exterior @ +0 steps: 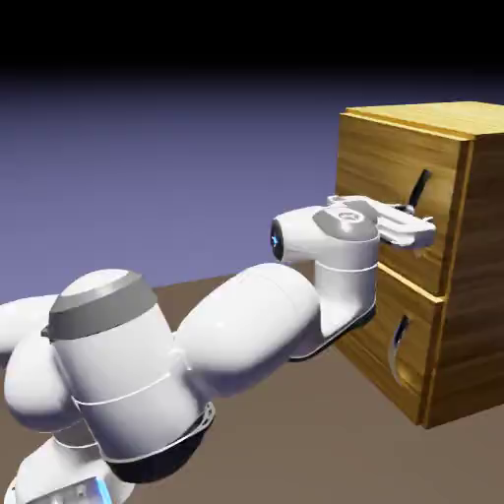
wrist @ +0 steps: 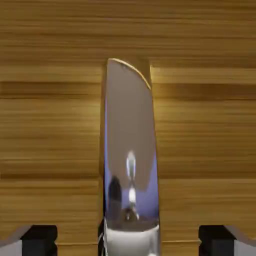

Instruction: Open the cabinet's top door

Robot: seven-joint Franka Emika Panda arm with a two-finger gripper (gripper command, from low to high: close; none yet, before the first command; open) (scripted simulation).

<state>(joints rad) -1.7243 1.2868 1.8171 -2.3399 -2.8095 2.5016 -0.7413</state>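
Note:
The cabinet [exterior: 463, 285] of golden-brown wood stands at the exterior view's right. Its top door [exterior: 379, 167] looks flush with the cabinet's front, with a dark curved handle [exterior: 420, 187] on it. My gripper [exterior: 418, 224] reaches in at the lower part of that handle. In the hand view the shiny handle [wrist: 131, 150] stands upright in the middle, in front of the door's wood [wrist: 50, 125]. The gripper [wrist: 128, 240] straddles it. One fingertip [wrist: 40, 239] shows at the left and the other fingertip [wrist: 216, 239] at the right, each with a gap to the handle. The gripper looks open.
Below the top door is the lower panel [exterior: 379, 335] with its own curved handle [exterior: 399, 349]. My white arm [exterior: 246, 325] stretches from the lower left across the brown table [exterior: 325, 433] toward the cabinet.

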